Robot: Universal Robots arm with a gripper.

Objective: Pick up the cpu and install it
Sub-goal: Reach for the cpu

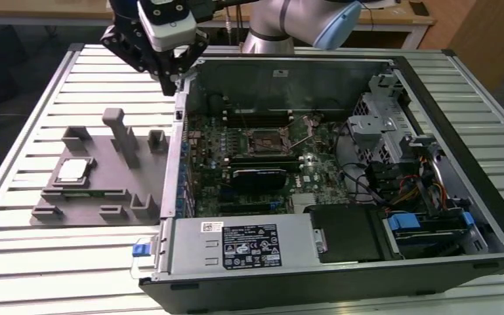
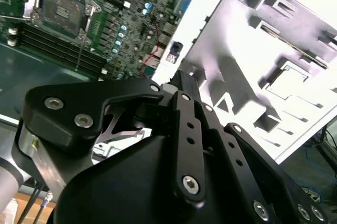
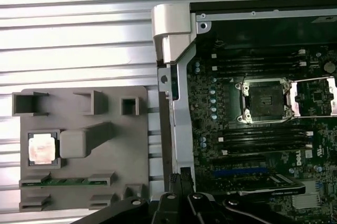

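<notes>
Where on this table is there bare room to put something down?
The table is bare between the grey tray holding the chip and its near edge, and beyond the tray. The open computer case is crowded.

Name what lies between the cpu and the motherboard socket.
In the first wrist view: the fixture's grey post beside the cpu, then the case's side wall.

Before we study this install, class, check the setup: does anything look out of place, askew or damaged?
Nothing stands out. The cpu lies flat in its recess on the fixture, and the socket in the case is open and empty. The gripper hangs over the case's edge, apart from both.
</notes>
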